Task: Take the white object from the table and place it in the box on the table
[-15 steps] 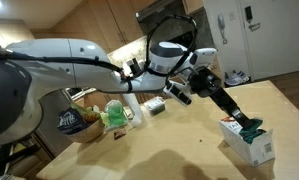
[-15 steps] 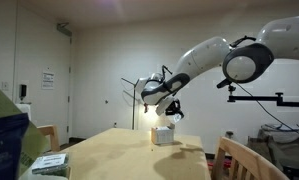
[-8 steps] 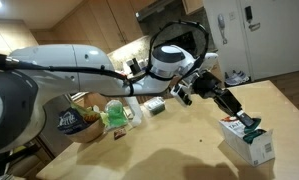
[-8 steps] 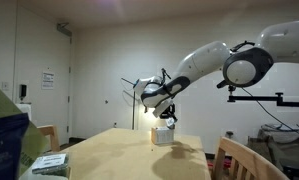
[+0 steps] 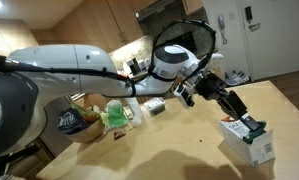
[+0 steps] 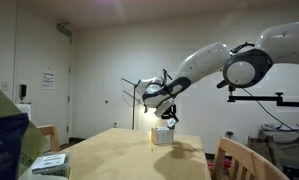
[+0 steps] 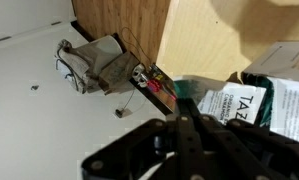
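The box is a white carton with dark print (image 5: 247, 143), standing near the table's edge; it also shows in an exterior view (image 6: 164, 135). In the wrist view its top (image 7: 234, 103) reads "TAZO" and lies just beyond my fingertips. My gripper (image 5: 251, 126) hangs directly over the carton, nearly touching its top, and shows above it in an exterior view (image 6: 167, 119). In the wrist view the dark fingers (image 7: 186, 112) are pressed together. A teal patch (image 7: 194, 88) shows at their tip, apparently the white object pinched between them. The rest of the white object is hidden.
Snack bags (image 5: 81, 120), a green bag (image 5: 115, 115), a tall white roll (image 5: 132, 103) and a flat grey-white block (image 5: 155, 105) crowd the far side of the table. A blue bag (image 6: 4, 140) and a chair (image 6: 234, 155) stand nearby. A cloth heap (image 7: 94, 65) lies on the floor.
The arm has swung slightly and the gripper has dropped a little closer to the carton's top. The fingers stay shut.
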`<act>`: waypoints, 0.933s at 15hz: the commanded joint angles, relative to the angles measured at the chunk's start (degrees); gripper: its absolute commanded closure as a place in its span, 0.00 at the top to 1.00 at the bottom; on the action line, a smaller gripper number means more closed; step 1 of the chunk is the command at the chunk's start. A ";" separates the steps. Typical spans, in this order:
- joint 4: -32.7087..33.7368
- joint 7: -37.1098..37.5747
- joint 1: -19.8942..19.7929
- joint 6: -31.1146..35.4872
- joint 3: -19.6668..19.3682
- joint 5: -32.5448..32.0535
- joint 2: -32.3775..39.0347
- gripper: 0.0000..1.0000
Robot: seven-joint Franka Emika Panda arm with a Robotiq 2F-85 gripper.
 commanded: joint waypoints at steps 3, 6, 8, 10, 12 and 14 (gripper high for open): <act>3.48 -1.20 -0.54 -4.00 -0.57 0.07 2.14 0.01; 3.88 -0.09 -0.30 -6.02 -1.45 -0.44 2.67 0.01; 4.29 0.88 -0.18 -7.40 -2.13 -0.72 2.92 0.01; 4.84 2.46 -0.13 -8.53 -2.83 -0.72 3.06 0.01; 1.94 1.68 -0.17 -6.34 -2.03 -0.51 1.76 0.03; 2.25 2.08 -0.17 -6.61 -2.13 -0.51 1.84 0.03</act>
